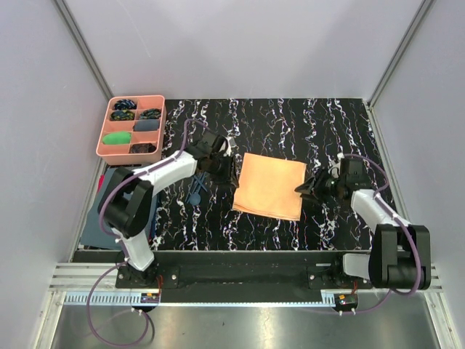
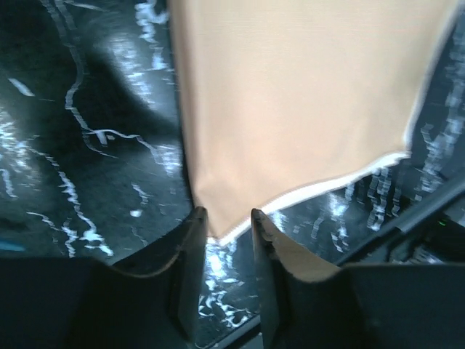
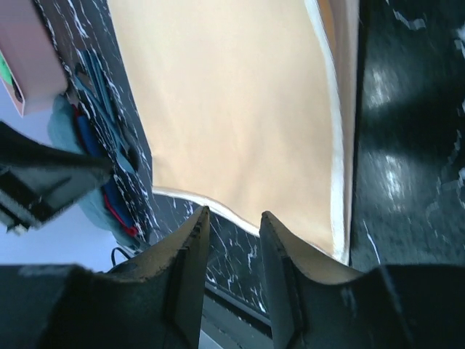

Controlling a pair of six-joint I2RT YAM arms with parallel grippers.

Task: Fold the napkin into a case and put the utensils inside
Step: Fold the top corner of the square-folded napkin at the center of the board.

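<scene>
The peach-orange napkin (image 1: 270, 185) lies flat on the black marbled table as a folded, layered rectangle. My left gripper (image 1: 221, 169) is open at its left edge. In the left wrist view, one white-hemmed corner of the napkin (image 2: 290, 102) sits between the tips of that gripper (image 2: 227, 218), and the jaws are not closed on it. My right gripper (image 1: 309, 190) is open at the right edge. In the right wrist view it (image 3: 234, 218) hovers just short of the napkin's (image 3: 232, 102) hem. Slim dark blue utensils (image 1: 197, 190) lie left of the napkin, partly under the left arm.
A pink compartment tray (image 1: 132, 127) with small coloured bundles stands at the back left. A dark blue-grey cloth (image 1: 98, 218) lies at the left table edge. The left arm (image 3: 43, 182) shows in the right wrist view. White walls enclose the table.
</scene>
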